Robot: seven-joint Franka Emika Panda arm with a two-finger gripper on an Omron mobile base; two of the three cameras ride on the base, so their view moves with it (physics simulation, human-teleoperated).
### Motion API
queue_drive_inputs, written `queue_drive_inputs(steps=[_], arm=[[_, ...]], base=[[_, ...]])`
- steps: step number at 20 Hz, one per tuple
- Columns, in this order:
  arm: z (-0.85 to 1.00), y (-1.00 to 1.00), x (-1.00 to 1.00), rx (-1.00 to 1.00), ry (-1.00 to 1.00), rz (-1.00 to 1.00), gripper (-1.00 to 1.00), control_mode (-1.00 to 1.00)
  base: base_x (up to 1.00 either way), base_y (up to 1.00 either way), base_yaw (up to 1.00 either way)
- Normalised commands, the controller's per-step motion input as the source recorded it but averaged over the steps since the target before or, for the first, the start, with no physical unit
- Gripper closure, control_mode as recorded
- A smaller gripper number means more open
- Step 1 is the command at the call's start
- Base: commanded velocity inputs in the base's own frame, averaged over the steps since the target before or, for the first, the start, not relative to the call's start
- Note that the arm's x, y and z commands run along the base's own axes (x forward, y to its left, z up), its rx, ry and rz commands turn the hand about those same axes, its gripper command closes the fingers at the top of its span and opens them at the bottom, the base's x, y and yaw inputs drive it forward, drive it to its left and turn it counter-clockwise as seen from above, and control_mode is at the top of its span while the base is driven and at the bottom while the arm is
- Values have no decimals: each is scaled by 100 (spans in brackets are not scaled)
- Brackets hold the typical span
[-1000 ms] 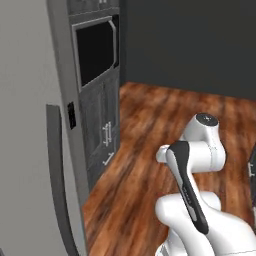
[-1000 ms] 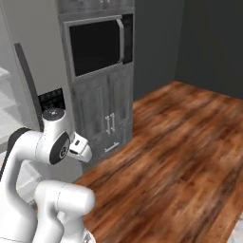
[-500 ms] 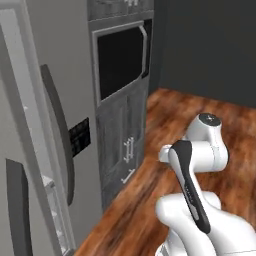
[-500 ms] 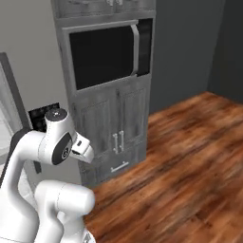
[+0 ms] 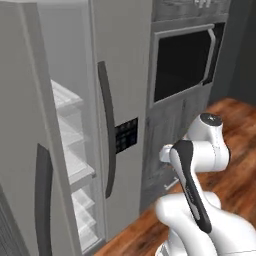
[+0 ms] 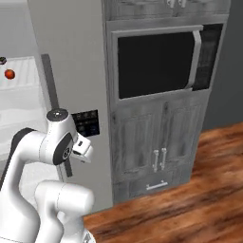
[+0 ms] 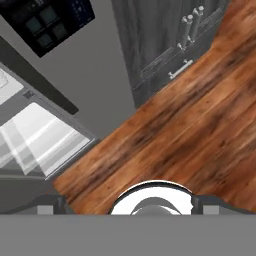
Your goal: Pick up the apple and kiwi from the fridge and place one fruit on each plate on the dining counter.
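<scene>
— Well, nearest to us the arm (image 5: 192, 185) is folded above its base, and the gripper (image 6: 83, 148) looks down at the wooden floor (image 7: 190, 125). The jaws stand wide apart, and nothing is between them.

— So it carries no fruit?

— No, it is empty. Just behind it is the fridge (image 5: 125, 60). The right door is shut, with its long dark handle (image 5: 107, 135) and the button panel (image 6: 85, 123). The left door stands open, so the clear shelves (image 5: 67, 100) can be seen.

— And where is the apple (image 6: 9, 74)?

— Deep inside, on an upper shelf, well apart from the gripper. Near it, a little higher, there is a small dark thing (image 6: 2, 60), half hidden at the side. It may be the kiwi, but I cannot tell.

— How will the apple handle, do you think?

— I judge it light and firm, but round and glossy, so it can slip or roll away. I would close the jaws across its widest part, at the middle, one finger on each side, and not near the top.

— And the kiwi?

— Probably softer and smaller. I would take it across the short side of the oval, gently. The space above leaves plenty of room, but the hand should go in level and slowly.
</scene>
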Motion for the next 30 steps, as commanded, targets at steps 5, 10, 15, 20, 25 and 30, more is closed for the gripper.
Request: queue_drive_inputs(steps=[5,10,15,20,25,30], arm=[[0,0,0,0,0,0,-100,100],[0,0,0,0,0,0,-100,100],[0,0,0,0,0,0,-100,100],[0,0,0,0,0,0,-100,100],[0,0,0,0,0,0,-100,100],[0,0,0,0,0,0,-100,100]], base=[[40,16,36],[33,23,33],[26,40,31],[13,39,37],[28,28,33],[46,17,27]])
